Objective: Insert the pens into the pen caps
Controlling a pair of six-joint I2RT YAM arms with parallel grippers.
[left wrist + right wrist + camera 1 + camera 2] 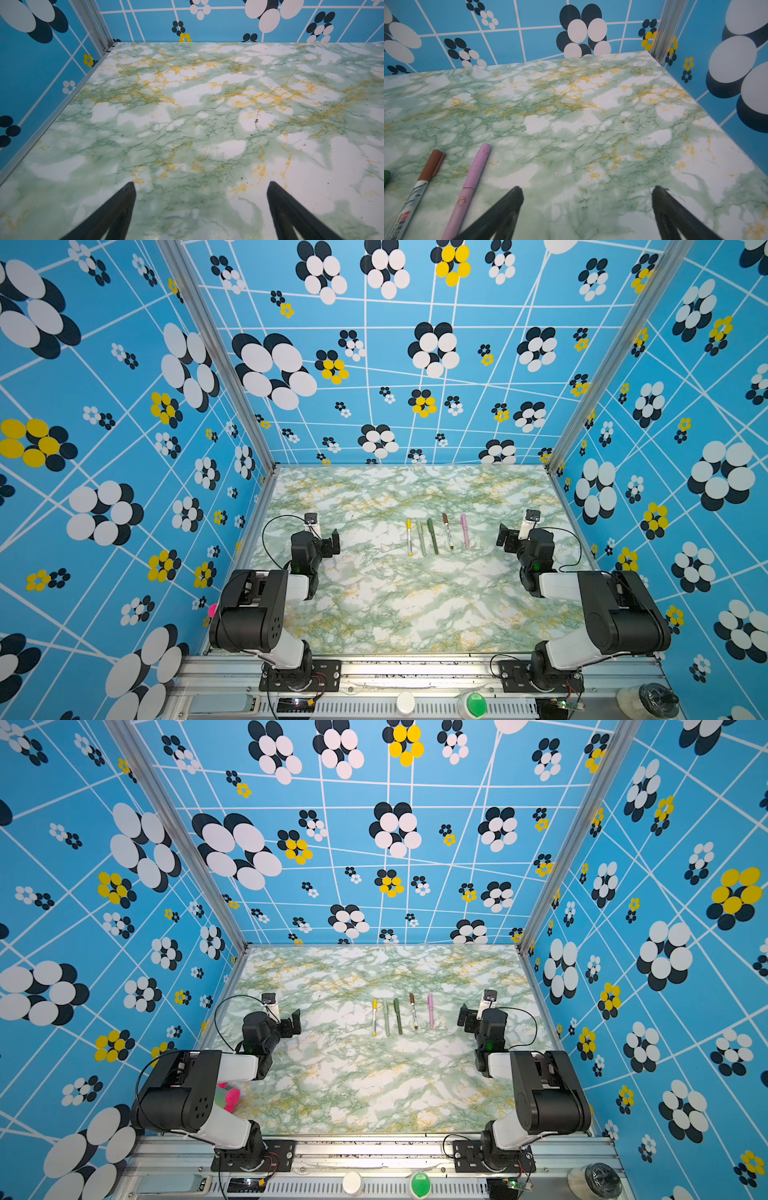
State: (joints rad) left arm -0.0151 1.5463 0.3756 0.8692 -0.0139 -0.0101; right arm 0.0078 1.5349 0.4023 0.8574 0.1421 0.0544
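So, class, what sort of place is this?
Probably a robot test booth: left arm and right arm bolted to a metal rail, patterned walls enclosing a marbled table, five pens in a row.

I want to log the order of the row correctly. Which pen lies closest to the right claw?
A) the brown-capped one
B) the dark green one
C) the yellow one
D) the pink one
D: in both top views the pink pen lies at the end of the row on the side of the right claw.
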